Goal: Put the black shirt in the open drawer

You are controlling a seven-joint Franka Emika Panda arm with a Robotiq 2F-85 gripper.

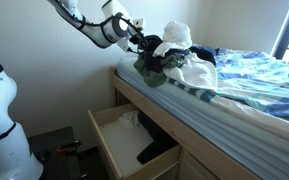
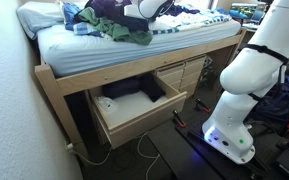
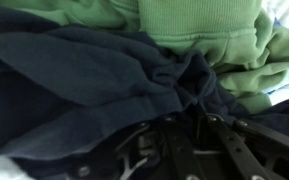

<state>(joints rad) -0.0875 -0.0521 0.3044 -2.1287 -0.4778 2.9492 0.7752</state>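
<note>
The black shirt (image 1: 157,50) lies in a pile of clothes at the near edge of the bed (image 1: 214,105). In the wrist view its dark cloth (image 3: 74,90) fills the left and middle and bunches up between my fingers. My gripper (image 3: 196,98) looks shut on that bunch. In both exterior views the gripper (image 1: 141,44) (image 2: 134,10) is at the pile, on the shirt (image 2: 110,10). The open drawer (image 1: 106,142) (image 2: 134,112) sticks out under the bed frame, below the pile, with some dark and light cloth inside.
A green garment (image 3: 214,30) (image 2: 129,30) lies against the black shirt. White and blue clothes (image 1: 189,62) are heaped beside it. The wooden bed rail (image 2: 94,75) runs above the drawer. The robot base (image 2: 242,90) stands on the black table beside the drawer.
</note>
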